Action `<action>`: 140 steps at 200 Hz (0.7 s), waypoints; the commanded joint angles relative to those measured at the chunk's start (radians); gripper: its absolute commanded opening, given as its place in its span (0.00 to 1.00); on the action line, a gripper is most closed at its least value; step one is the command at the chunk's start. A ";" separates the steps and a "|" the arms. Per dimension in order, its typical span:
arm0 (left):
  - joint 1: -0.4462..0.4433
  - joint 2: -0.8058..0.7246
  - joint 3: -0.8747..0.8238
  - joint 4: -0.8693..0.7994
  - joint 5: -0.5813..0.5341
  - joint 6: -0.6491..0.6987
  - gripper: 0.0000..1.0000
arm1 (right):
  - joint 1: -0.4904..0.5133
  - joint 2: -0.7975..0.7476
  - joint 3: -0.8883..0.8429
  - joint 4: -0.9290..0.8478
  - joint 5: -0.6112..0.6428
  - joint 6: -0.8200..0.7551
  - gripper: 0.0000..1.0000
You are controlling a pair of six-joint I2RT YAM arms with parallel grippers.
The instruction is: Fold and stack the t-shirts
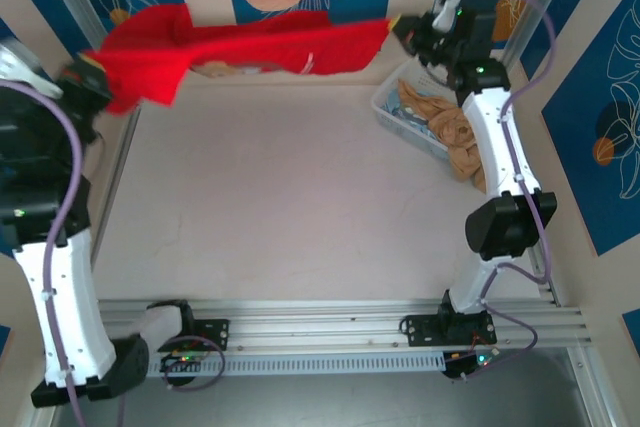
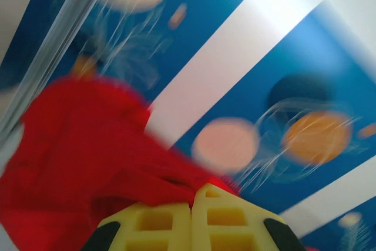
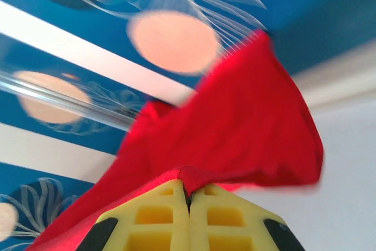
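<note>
One red t-shirt (image 1: 250, 47) is held stretched in the air over the far edge of the counter (image 1: 280, 207).
Opposite ends are pinched by the left claw (image 1: 88, 75) and right claw (image 1: 398, 27); light, soft and limp, the cloth is judged best gripped at hems or shoulder seams.

The red t-shirt (image 2: 88, 145) is blurred (left wrist view), print mostly hidden.

no readable txt or nos., print (image 1: 232, 69) on red t-shirt (image 1: 250, 45) too small & blurred
</note>
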State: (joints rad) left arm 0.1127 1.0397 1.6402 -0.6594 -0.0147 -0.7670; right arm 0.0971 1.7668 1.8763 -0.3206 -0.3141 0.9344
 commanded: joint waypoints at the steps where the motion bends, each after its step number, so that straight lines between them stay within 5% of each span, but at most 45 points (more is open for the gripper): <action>1: -0.007 -0.078 -0.384 -0.103 0.005 -0.081 0.00 | 0.016 -0.054 -0.300 0.000 0.043 0.023 0.00; 29: -0.009 -0.209 -0.804 -0.134 0.075 -0.143 0.00 | 0.031 0.005 -0.484 -0.052 0.053 -0.008 0.00; 63: -0.019 -0.277 -1.057 -0.152 0.156 -0.195 0.00 | 0.067 0.086 -0.504 -0.205 0.145 -0.105 0.00; 140: -0.048 -0.348 -1.160 -0.202 0.234 -0.296 0.00 | 0.091 -0.093 -0.642 -0.457 0.475 -0.117 0.00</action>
State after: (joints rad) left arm 0.0795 0.6891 0.4904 -0.8429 0.1806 -1.0237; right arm 0.1925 1.7733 1.2823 -0.6498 0.0158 0.8276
